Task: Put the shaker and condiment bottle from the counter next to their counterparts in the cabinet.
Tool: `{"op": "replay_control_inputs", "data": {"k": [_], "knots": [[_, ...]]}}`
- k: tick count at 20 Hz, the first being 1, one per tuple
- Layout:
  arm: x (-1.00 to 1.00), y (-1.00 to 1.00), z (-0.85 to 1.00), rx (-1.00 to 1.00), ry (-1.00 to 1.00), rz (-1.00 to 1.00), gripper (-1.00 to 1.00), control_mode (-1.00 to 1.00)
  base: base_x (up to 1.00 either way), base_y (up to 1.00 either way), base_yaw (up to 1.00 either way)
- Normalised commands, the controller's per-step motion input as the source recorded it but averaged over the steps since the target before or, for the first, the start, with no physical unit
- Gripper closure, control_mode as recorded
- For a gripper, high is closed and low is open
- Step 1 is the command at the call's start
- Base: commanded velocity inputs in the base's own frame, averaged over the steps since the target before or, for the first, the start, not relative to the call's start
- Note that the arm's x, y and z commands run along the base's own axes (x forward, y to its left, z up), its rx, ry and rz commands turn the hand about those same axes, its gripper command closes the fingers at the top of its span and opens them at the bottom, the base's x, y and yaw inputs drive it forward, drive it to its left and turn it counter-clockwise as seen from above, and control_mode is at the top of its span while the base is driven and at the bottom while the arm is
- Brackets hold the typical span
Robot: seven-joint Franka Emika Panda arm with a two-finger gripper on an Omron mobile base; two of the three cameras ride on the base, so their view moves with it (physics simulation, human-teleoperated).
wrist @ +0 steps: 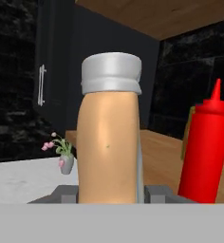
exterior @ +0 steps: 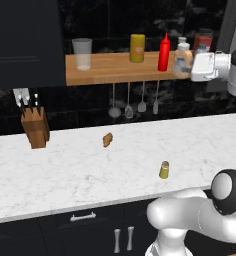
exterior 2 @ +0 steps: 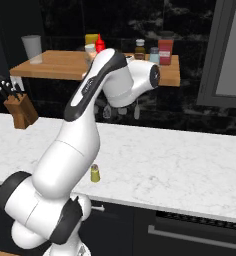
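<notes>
Clenched on the condiment bottle [wrist: 109, 142] mid-body, the pincer [wrist: 109, 192] holds it at the cabinet [exterior: 115, 70] (upper right, beside the red squeeze bottle [exterior: 164, 52]); it looks light, rigid, smooth-sided, possibly slippery.

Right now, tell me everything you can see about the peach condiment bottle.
The condiment bottle is a smooth, rounded pale peach-tan body, plastic by its look, topped by a wide whitish-grey cap. It stands upright between the fingers of the gripper, which is shut on its lower body. It is held at the wooden shelf, just right of the red squeeze bottle; whether its base rests on the plank cannot be told.
</notes>
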Motion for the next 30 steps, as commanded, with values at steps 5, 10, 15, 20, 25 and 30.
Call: {"op": "replay_control_inputs", "data": {"k": [5, 10, 15, 20, 25, 30], "knots": [[0.01, 0.46, 0.05, 0.00, 0.06, -0.06, 1.00, -1.00, 0.00, 0.00, 0.00], [0.00, 0.29, 0.00, 0.04, 0.01, -0.14, 1.00, -1.00, 0.00, 0.00, 0.00], [0.00, 0.12, 0.00, 0.09, 0.00, -0.18, 1.00, -1.00, 0.00, 0.00, 0.00], [0.00, 0.25, -0.01, 0.02, 0.00, -0.26, 1.00, -1.00, 0.00, 0.00, 0.00], [0.00, 0.42, -0.01, 0.00, 0.00, -0.19, 1.00, -1.00, 0.00, 0.00, 0.00], [0.00, 0.25, -0.14, 0.00, -0.01, -0.18, 1.00, -1.00, 0.00, 0.00, 0.00]]}}
